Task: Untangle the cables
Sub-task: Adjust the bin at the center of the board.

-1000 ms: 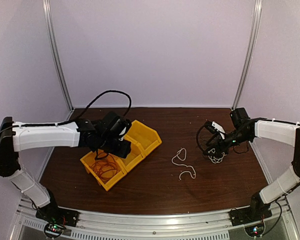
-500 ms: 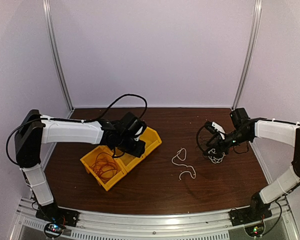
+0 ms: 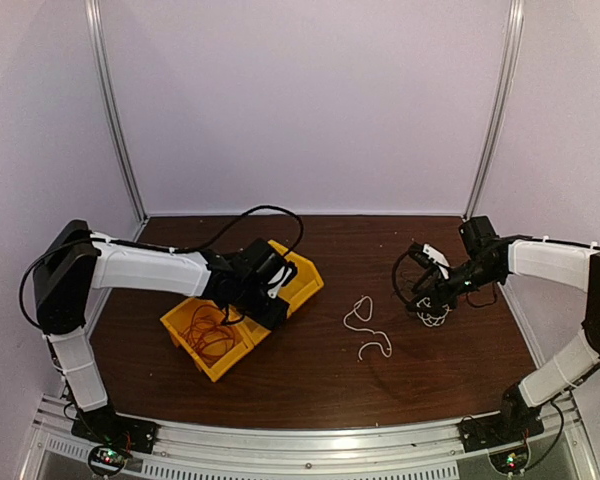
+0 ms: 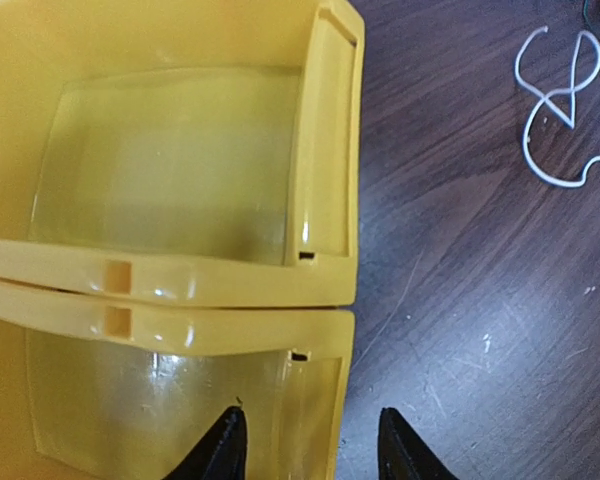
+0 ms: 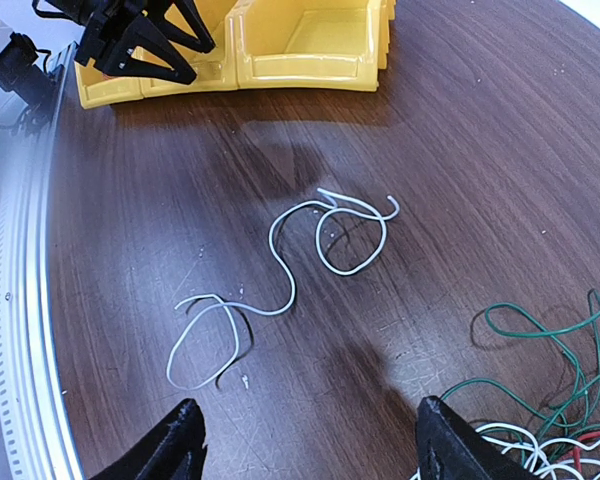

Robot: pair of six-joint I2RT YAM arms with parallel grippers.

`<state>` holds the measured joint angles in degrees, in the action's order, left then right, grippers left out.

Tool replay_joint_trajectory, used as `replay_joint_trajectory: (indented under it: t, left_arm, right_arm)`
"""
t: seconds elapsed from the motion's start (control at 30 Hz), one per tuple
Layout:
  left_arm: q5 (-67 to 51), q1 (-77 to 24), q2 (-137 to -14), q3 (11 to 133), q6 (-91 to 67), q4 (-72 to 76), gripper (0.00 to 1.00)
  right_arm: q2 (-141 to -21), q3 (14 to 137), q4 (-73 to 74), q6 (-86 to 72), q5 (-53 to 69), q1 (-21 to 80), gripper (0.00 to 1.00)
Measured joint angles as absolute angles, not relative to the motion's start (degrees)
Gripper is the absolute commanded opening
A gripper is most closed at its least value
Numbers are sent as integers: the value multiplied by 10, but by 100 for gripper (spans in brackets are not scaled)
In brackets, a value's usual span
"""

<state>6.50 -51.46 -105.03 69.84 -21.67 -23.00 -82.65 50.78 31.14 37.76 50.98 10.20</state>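
A loose white cable [image 3: 365, 325] lies in loops on the brown table, also seen as a white cable [image 5: 290, 270] in the right wrist view and a white cable [image 4: 558, 100] in the left wrist view. A tangle of white, green and red cables [image 5: 545, 440] sits under my right gripper [image 3: 427, 290]. That right gripper [image 5: 315, 445] is open, holding nothing. A red cable [image 3: 212, 335] is coiled in the nearest yellow bin [image 3: 185, 322]. My left gripper [image 4: 310, 450] is open; its jaws straddle an empty bin's side wall [image 4: 330, 400].
A row of yellow bins [image 3: 298, 278] stands at the left middle of the table; the two bins [image 4: 180, 170] under the left wrist camera hold nothing. The left arm's thick black cable [image 3: 245, 215] arches above them. Metal frame posts [image 3: 115, 110] rise at the back corners.
The left arm has swung rightward along the row of bins, from above the red cable's bin to the middle one. The right arm and the cables have not moved.
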Motion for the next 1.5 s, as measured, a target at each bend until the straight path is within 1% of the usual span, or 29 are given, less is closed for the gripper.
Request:
replay_joint_trajectory:
  t: [0.17, 0.4, 0.8, 1.4, 1.5]
  left_arm:
    - [62, -515, -1064, 671, -189, -221, 42]
    - [52, -517, -1065, 660, -149, -209, 41]
    - [40, -520, -1065, 660, -100, -210, 29]
    - [27, -542, -1056, 646, -46, -204, 25]
    - [28, -550, -1050, 640, -29, -206, 22]
  right_arm:
    - [-843, 512, 314, 378, 510, 102, 72]
    - [-846, 512, 317, 378, 510, 102, 72]
    - [-839, 512, 317, 378, 510, 102, 72]
    - [-839, 512, 317, 382, 510, 102, 73]
    - [-839, 512, 317, 382, 510, 102, 72]
